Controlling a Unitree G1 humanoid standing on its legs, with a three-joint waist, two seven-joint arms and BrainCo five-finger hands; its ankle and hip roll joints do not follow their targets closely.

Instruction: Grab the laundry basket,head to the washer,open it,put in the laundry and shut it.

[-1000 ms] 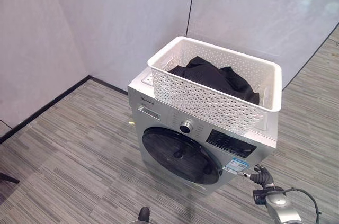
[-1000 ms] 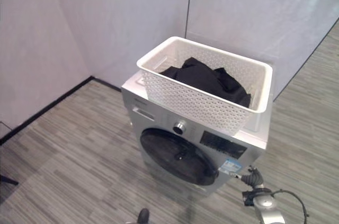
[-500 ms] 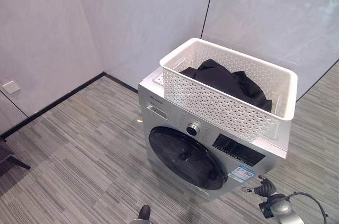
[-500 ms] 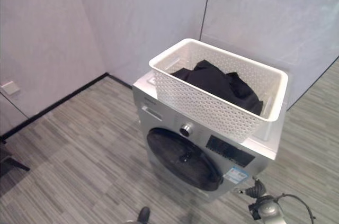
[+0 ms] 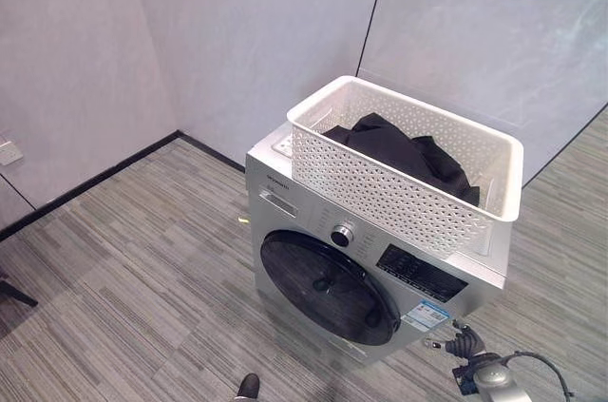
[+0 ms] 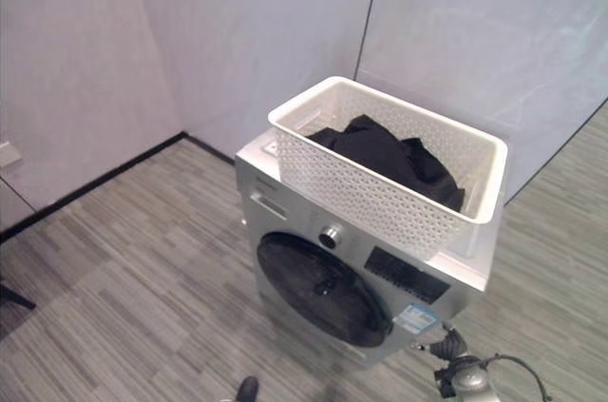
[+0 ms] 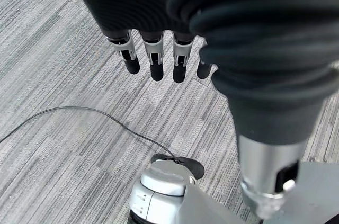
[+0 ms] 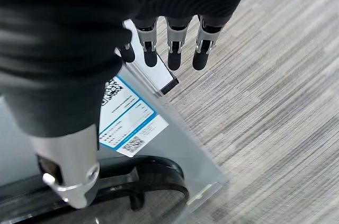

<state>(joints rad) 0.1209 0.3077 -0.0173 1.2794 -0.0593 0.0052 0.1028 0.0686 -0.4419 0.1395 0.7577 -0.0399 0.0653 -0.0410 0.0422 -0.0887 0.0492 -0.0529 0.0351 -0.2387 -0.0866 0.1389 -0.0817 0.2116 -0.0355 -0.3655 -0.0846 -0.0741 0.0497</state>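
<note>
White perforated plastic laundry basket (image 5: pixel 408 188) is seen sitting on top of the silver front-loading washer (image 5: pixel 313 231), dark crumpled laundry (image 5: pixel 404 150) inside it. The washer's round dark glass door (image 5: pixel 328 286) is closed. Left hand (image 7: pixel 153 49) is hung over the grey striped floor (image 5: pixel 123 259), fingers straight, nothing held. Right hand (image 8: pixel 172 38) is held just beside the washer's lower front corner, fingers straight and relaxed, nothing held.

The laundry basket (image 5: pixel 399 198) is white with a perforated lattice pattern; the laundry (image 5: pixel 404 150) in it is black. The washer (image 5: pixel 285 202) is silver-grey with a dark round door (image 5: pixel 328 286). The floor (image 5: pixel 133 250) is grey, streaked in planks.
</note>
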